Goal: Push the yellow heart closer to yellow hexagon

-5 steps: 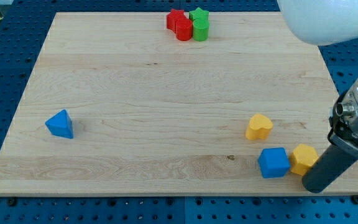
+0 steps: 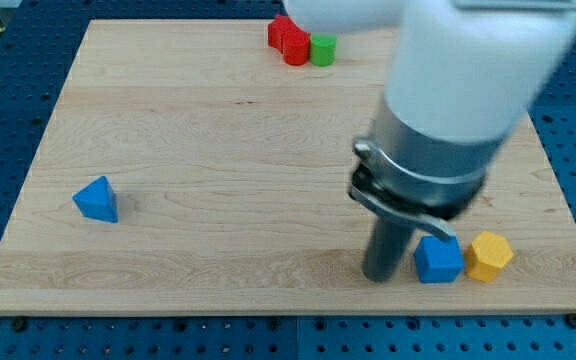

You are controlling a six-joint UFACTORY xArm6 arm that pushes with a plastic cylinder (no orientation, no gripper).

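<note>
Blue cube (image 2: pixel 438 260) and yellow hexagon (image 2: pixel 490 255) lie side by side at the near edge, the hexagon at 3 o'clock of the cube. My tip (image 2: pixel 380 278), a bare rod with no pincer to open or close, has crossed from the hexagon's 5 o'clock side to just beside the cube at its 9 o'clock. The arm now hides the yellow heart, last seen at the cube's 11 o'clock, so I cannot tell if it moved; I judge the push not yet begun.

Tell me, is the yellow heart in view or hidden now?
Hidden: only the yellow hexagon and blue cube show beside my tip; the arm covers the heart.
</note>
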